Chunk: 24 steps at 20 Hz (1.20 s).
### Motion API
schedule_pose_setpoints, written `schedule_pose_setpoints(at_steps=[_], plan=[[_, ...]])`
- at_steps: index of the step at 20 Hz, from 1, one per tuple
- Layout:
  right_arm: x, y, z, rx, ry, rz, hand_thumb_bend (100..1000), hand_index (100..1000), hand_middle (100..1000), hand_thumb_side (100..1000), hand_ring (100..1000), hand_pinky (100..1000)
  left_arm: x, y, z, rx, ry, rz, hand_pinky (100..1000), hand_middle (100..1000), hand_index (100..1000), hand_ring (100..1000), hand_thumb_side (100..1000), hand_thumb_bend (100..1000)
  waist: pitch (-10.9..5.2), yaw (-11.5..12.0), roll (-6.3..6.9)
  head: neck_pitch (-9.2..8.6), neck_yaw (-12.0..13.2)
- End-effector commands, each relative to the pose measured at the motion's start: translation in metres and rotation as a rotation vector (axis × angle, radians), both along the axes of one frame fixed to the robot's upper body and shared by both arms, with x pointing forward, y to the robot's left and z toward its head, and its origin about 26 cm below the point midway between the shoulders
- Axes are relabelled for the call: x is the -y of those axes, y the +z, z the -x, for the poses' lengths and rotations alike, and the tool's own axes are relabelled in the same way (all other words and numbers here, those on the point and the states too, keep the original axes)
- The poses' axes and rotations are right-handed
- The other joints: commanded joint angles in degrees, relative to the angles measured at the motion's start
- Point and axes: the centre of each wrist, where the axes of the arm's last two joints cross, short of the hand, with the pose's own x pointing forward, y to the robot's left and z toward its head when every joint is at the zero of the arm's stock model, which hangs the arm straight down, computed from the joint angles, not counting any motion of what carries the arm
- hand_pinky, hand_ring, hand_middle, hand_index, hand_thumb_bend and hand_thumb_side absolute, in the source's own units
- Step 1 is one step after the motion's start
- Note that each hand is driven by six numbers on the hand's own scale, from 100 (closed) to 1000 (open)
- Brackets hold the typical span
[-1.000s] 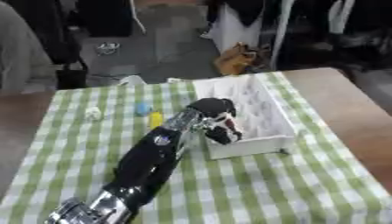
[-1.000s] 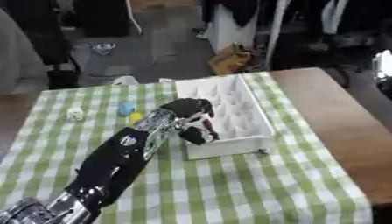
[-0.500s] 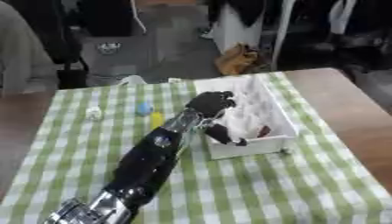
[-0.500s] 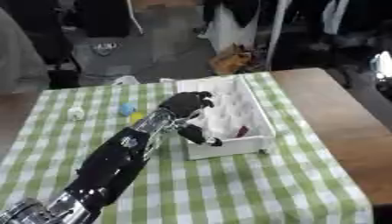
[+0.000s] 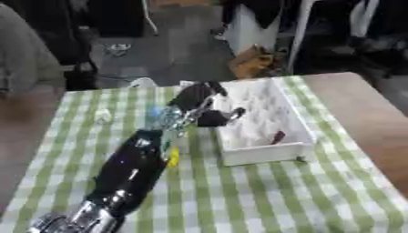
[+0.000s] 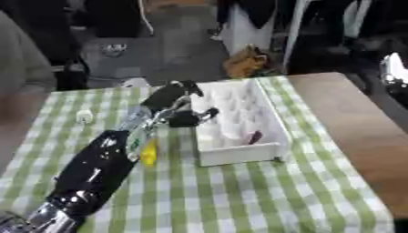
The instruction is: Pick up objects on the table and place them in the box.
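Left eye view: left hand [image 5: 203,102] at left wall of white box [image 5: 299,129], fingers spread, holding nothing; dark red piece [image 5: 277,136] already inside, yellow item [image 6: 148,153] beside forearm, liable to be knocked.

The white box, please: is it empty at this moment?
No: a small dark red thing lies inside the white box, near its front right corner.

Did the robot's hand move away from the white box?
Yes. The left hand has pulled back toward the left, off the white box; earlier it hung over the box's inside, now it sits at the left wall.
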Motion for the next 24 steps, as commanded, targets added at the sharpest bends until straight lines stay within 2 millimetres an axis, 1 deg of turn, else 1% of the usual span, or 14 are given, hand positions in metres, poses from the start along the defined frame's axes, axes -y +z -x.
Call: schedule_pose_setpoints(at_steps=[1, 3, 5, 9, 10, 11, 15, 16, 17, 19, 21, 22, 23, 24], plan=[[0.005, 0.010, 0.000, 0.027, -0.011, 0.021, 172, 952, 776, 472, 760, 724, -0.052, 0.044, 0.015, 0.134, 0.090, 0.224, 718, 828, 839, 806, 1000, 413, 0.03, 1.00, -0.82, -0.11, -0.66], [0.006, 0.010, 0.000, 0.026, -0.013, 0.026, 172, 952, 776, 472, 760, 724, -0.086, 0.056, 0.039, 0.212, 0.164, 0.374, 729, 839, 847, 819, 1000, 400, 0.13, 1.77, -0.82, 0.15, -0.70], [0.007, 0.011, 0.000, 0.026, -0.017, 0.029, 172, 952, 776, 472, 760, 725, -0.108, 0.061, 0.059, 0.257, 0.219, 0.449, 741, 847, 853, 828, 1000, 425, 0.17, 2.30, -0.79, 0.57, -0.31], [0.008, 0.011, 0.000, 0.027, -0.018, 0.030, 172, 952, 776, 472, 760, 725, -0.115, 0.068, 0.072, 0.273, 0.238, 0.484, 741, 847, 853, 828, 1000, 425, 0.18, 2.43, -0.78, 0.71, -0.14], [0.008, 0.011, 0.000, 0.028, -0.020, 0.028, 163, 952, 776, 477, 760, 725, -0.118, 0.066, 0.073, 0.269, 0.255, 0.489, 753, 852, 859, 835, 1000, 456, 0.37, 2.79, -0.78, 0.98, 1.39], [0.009, 0.011, 0.000, 0.028, -0.026, 0.028, 163, 952, 776, 478, 760, 725, -0.123, 0.063, 0.076, 0.266, 0.283, 0.506, 752, 852, 859, 835, 1000, 456, 0.48, 3.52, -0.77, 1.25, 2.54], [0.009, 0.010, 0.000, 0.023, -0.021, 0.030, 162, 953, 776, 478, 760, 725, -0.148, 0.048, 0.095, 0.297, 0.395, 0.584, 746, 846, 854, 830, 1000, 490, 0.41, 3.85, -0.74, 1.81, 4.33], [0.008, 0.009, 0.000, 0.022, -0.018, 0.030, 162, 952, 776, 478, 760, 725, -0.152, 0.043, 0.100, 0.302, 0.413, 0.595, 746, 836, 846, 826, 1000, 562, 0.33, 3.74, -0.75, 1.84, 4.44], [0.008, 0.010, 0.000, 0.023, -0.017, 0.031, 163, 952, 776, 478, 760, 725, -0.154, 0.038, 0.104, 0.305, 0.428, 0.611, 762, 832, 845, 829, 1000, 671, 0.26, 3.65, -0.78, 1.85, 4.44], [0.008, 0.010, -0.001, 0.023, -0.016, 0.031, 163, 952, 776, 477, 760, 725, -0.155, 0.033, 0.109, 0.316, 0.445, 0.643, 793, 828, 845, 834, 1000, 721, 0.23, 3.55, -0.80, 1.86, 4.45], [0.008, 0.010, -0.001, 0.023, -0.015, 0.031, 163, 952, 776, 477, 760, 725, -0.154, 0.030, 0.110, 0.326, 0.454, 0.663, 793, 828, 845, 834, 1000, 721, 0.22, 3.51, -0.80, 1.87, 4.48], [0.008, 0.010, -0.001, 0.023, -0.015, 0.031, 164, 953, 776, 477, 761, 725, -0.154, 0.029, 0.109, 0.328, 0.457, 0.669, 873, 827, 847, 851, 1000, 735, 0.23, 3.50, -0.80, 1.87, 4.49], [0.008, 0.010, -0.001, 0.023, -0.015, 0.031, 164, 953, 776, 477, 761, 725, -0.153, 0.028, 0.109, 0.331, 0.461, 0.678, 887, 825, 845, 855, 1000, 706, 0.23, 3.48, -0.81, 1.84, 4.52], [0.008, 0.010, -0.001, 0.023, -0.014, 0.031, 165, 953, 776, 477, 761, 725, -0.153, 0.027, 0.109, 0.335, 0.464, 0.687, 908, 827, 846, 867, 1000, 642, 0.24, 3.47, -0.81, 1.81, 4.54]])
